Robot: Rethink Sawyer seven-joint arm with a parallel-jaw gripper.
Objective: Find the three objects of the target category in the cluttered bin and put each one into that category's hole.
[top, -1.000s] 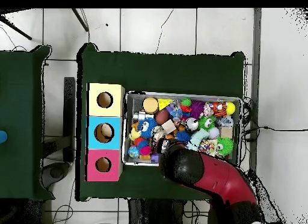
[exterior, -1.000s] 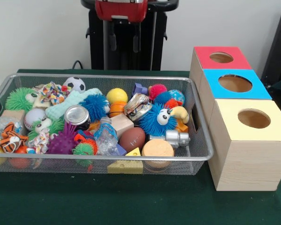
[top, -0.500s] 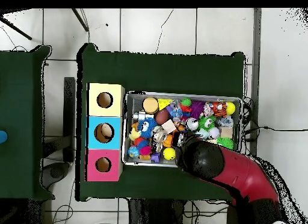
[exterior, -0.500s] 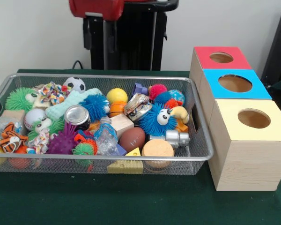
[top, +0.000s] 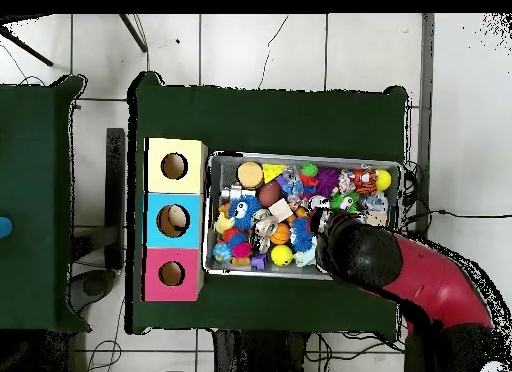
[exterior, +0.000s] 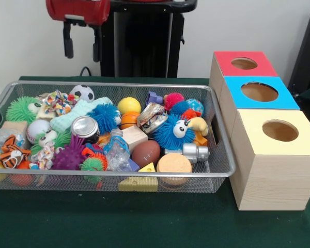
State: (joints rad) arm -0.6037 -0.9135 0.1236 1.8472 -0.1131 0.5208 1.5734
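A wire mesh bin (exterior: 113, 175) holds several jumbled toys. Among them are a small soccer ball (exterior: 82, 93), a yellow ball (exterior: 128, 105), a brown football (exterior: 145, 153), a baseball (exterior: 37, 129), a silver can (exterior: 85, 126) and a blue fuzzy creature with eyes (exterior: 173, 132). My gripper (exterior: 83, 47) hangs high above the back of the bin, left of centre in the front view, open, with nothing between its fingers. In the overhead view the red and black arm (top: 365, 253) covers the bin's (top: 305, 156) right side and hides the gripper.
Three wooden boxes with round holes stand in a row beside the bin: red top (exterior: 245, 63), blue top (exterior: 259, 92), yellow top (exterior: 280, 130). From above they sit left of the bin, with the yellow box (top: 174, 166), blue box (top: 173, 220) and red box (top: 171, 274).
The gripper has slid steadily to the left in the front view, staying high and open. From above, the arm has swung rightward over the bin. The toys have not moved.
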